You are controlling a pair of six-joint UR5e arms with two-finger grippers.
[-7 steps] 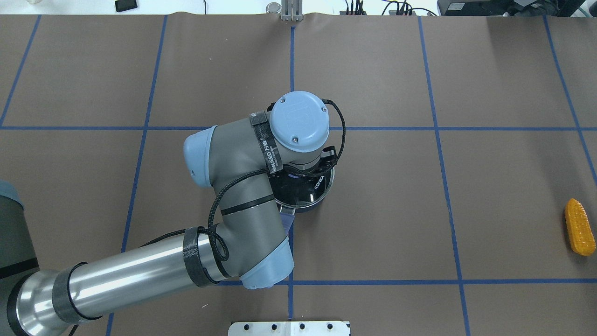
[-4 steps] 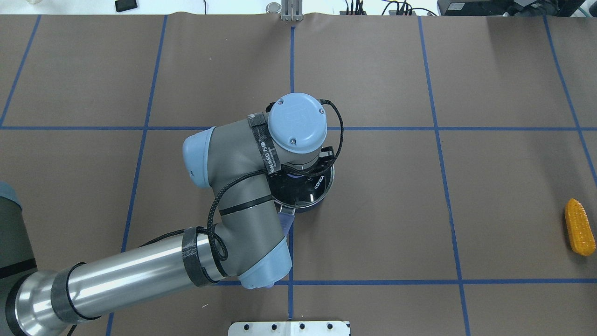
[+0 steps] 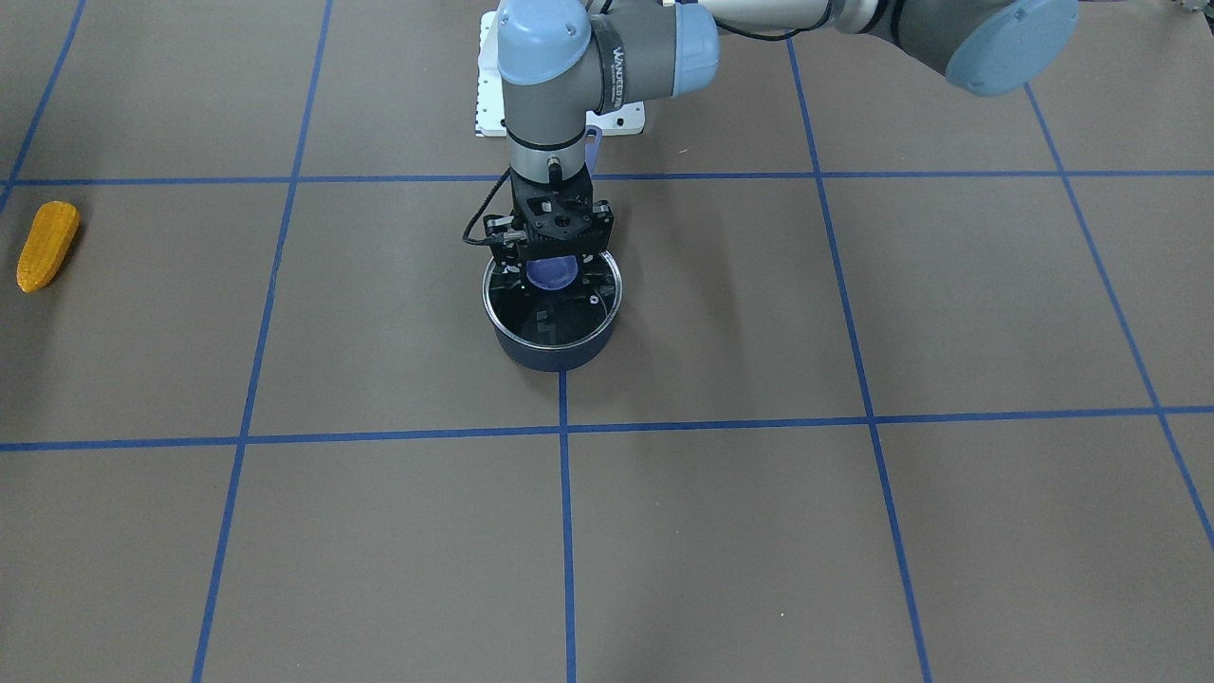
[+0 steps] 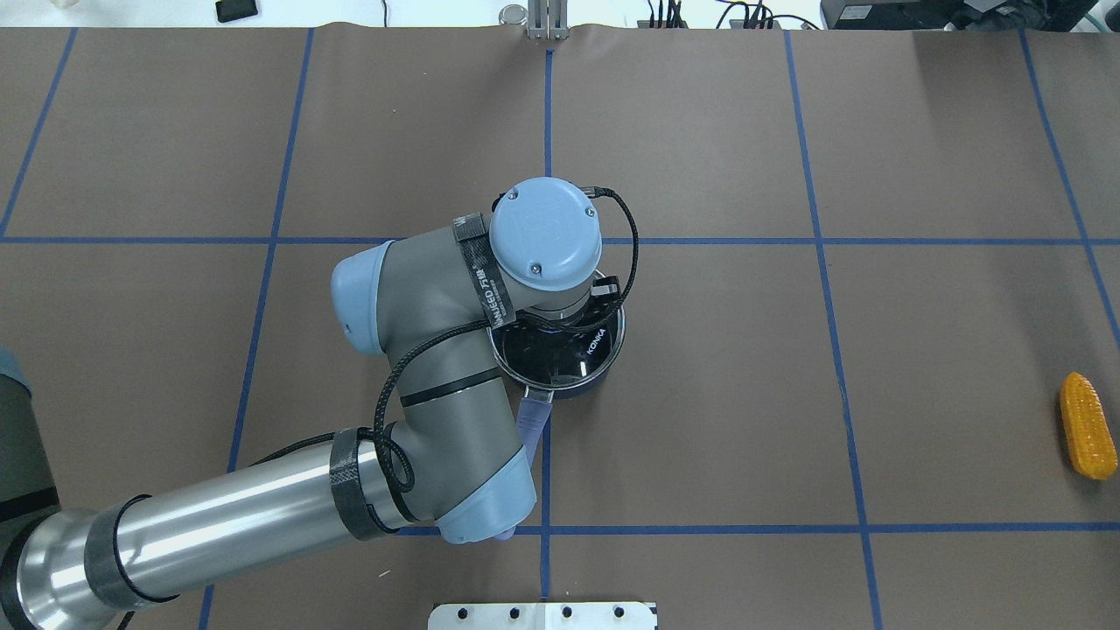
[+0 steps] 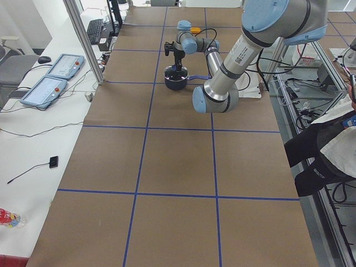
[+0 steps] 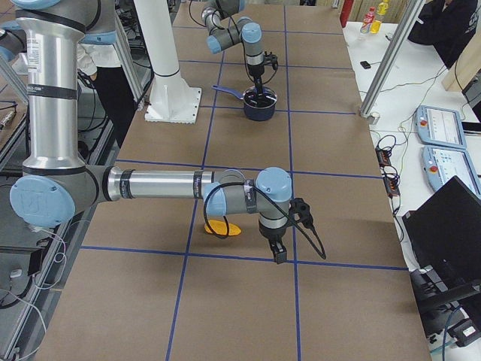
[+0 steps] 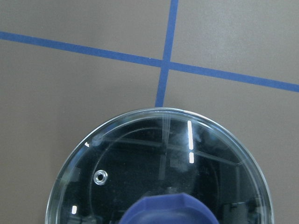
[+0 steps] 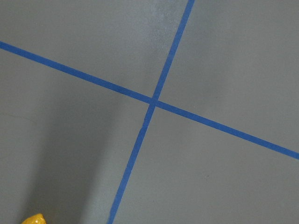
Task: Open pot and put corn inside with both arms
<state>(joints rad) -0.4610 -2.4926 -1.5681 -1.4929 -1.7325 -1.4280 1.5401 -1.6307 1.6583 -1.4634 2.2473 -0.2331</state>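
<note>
A dark blue pot (image 3: 553, 353) with a glass lid (image 4: 560, 359) and a blue knob (image 3: 552, 275) stands mid-table, its handle (image 4: 532, 416) pointing toward the robot. My left gripper (image 3: 553, 258) hangs straight over the lid with its jaws closed on the knob. The knob fills the lower edge of the left wrist view (image 7: 166, 210). The corn (image 4: 1088, 426) lies on the table at the far right, also seen in the front view (image 3: 47, 247). My right gripper (image 6: 278, 256) points down just beside the corn (image 6: 223, 227); I cannot tell if it is open or shut.
The white base plate (image 4: 542, 615) sits at the near table edge. Blue tape lines (image 4: 818, 241) grid the brown table cover. An operator (image 5: 328, 144) stands at the table side, and control pendants (image 6: 443, 124) lie on the side bench.
My left arm and gripper have shifted a little to the left over the pot. The pot, lid and corn have not moved.
</note>
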